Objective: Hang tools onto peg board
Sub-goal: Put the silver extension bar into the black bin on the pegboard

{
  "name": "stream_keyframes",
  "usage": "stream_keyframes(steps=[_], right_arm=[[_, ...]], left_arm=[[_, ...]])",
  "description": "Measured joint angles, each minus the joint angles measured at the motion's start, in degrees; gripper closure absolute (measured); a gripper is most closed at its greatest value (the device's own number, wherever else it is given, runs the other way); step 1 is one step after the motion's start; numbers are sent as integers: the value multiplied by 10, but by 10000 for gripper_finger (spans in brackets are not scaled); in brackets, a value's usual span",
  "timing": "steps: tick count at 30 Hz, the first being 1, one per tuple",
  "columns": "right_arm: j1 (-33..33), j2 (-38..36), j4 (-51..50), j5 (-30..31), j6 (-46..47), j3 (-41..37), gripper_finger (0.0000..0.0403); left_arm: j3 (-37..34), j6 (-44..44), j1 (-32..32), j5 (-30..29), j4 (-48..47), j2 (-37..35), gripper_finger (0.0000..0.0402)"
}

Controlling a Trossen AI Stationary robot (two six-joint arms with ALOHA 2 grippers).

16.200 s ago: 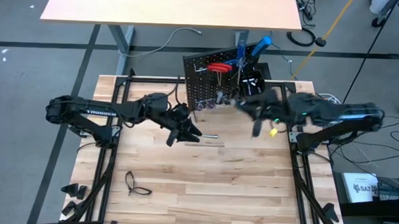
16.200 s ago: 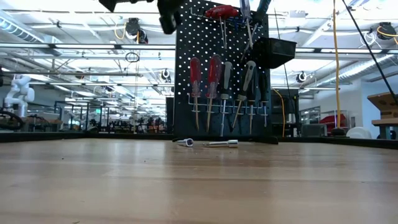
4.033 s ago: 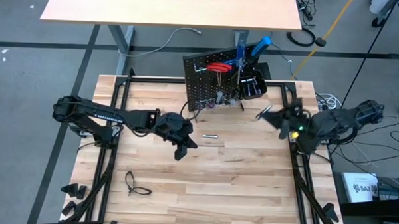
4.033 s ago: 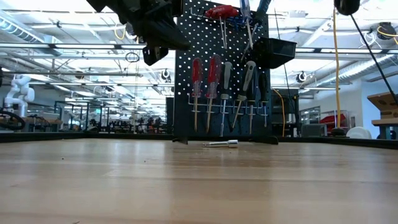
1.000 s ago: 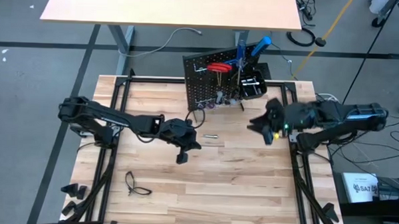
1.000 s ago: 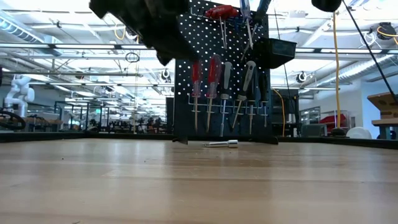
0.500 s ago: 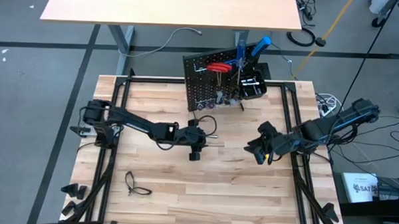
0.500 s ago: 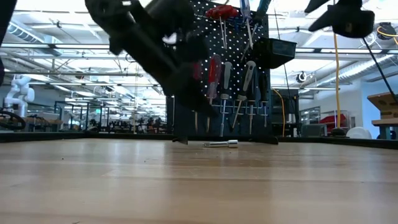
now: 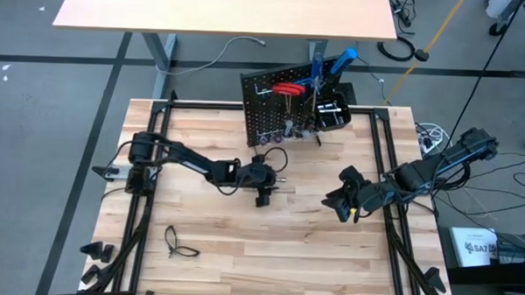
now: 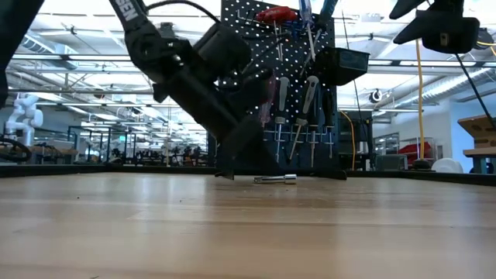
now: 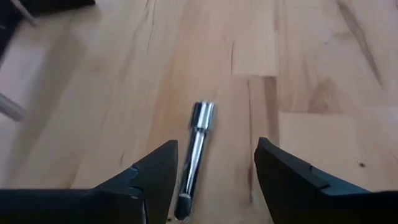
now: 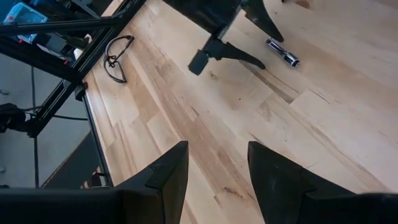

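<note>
A slim silver metal bit with a thicker socket end (image 11: pixel 195 151) lies flat on the light wooden slatted tabletop (image 9: pixel 268 244), in front of the black perforated upright peg board (image 9: pixel 273 108), which stands at the table's far edge with red-handled and grey-handled screwdrivers (image 10: pixel 283 89) hanging in a row on its face. The left gripper (image 9: pixel 263 193) is low over the bit; in the left wrist view its two dark fingers (image 11: pixel 158 171) are spread apart, one on either side of the bit's near end, not touching it and holding nothing. The right gripper (image 9: pixel 338 203) hangs above the table's right part, well apart from the bit; in its own wrist view its dark fingers (image 12: pixel 171 168) stand parted with bare wood between them, empty. A pair of clear safety glasses (image 9: pixel 177 242) lies near the table's front left
</note>
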Motion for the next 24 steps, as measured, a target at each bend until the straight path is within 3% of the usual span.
stream_keyframes(steps=[12,16,22,24], right_arm=[[0,0,0,-1,-16,0,248],[-1,0,0,0,-18,0,248],[-1,0,3,2,-18,0,248],[-1,0,9,5,-18,0,248]], left_arm=[[3,-33,17,53,-16,30,196],[4,-44,10,56,-44,30,246],[3,-74,-5,59,-68,30,361],[2,-106,-10,62,-68,30,377]])
